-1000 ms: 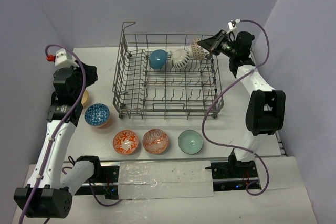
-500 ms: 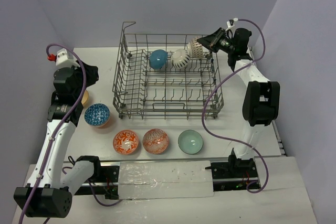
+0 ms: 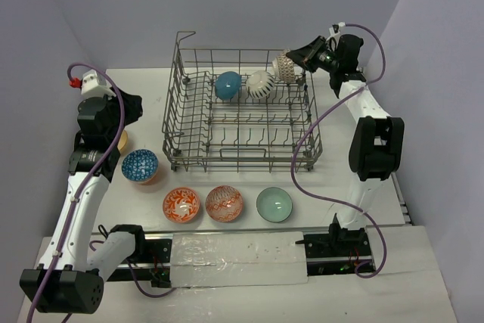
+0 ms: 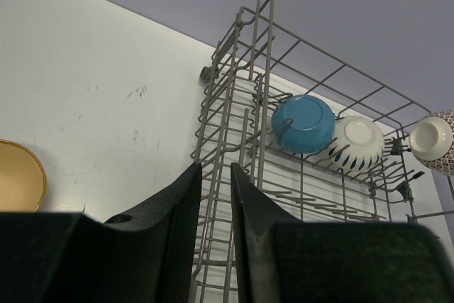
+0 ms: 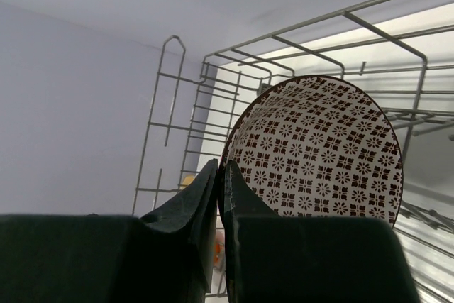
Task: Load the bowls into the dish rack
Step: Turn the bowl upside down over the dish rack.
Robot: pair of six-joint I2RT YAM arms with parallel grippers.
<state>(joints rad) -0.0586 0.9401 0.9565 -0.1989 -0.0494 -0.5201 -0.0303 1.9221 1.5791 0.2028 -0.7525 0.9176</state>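
Note:
The grey wire dish rack (image 3: pixel 175 111) stands mid-table with a teal-blue bowl (image 3: pixel 228 85) and a white striped bowl (image 3: pixel 261 84) on edge in its back row. At the rack's far right corner my right gripper (image 3: pixel 297 62) is shut on the rim of a white bowl with a brown pattern (image 3: pixel 284 69), seen close in the right wrist view (image 5: pixel 319 147) with one finger on each side of the rim (image 5: pixel 220 172). My left gripper (image 3: pixel 128 107) hangs left of the rack, its jaws a narrow gap apart (image 4: pixel 216 175) and holding nothing.
On the table in front of the rack lie a blue-white bowl (image 3: pixel 140 165), two orange-red patterned bowls (image 3: pixel 181 204) (image 3: pixel 224 203) and a pale green bowl (image 3: pixel 274 203). A tan bowl (image 3: pixel 122 140) sits under the left arm. Purple cables trail by both arms.
The right arm has swung its forearm back and turned the wrist, carrying the patterned bowl slightly down and towards the far rack wall. The left arm has not moved.

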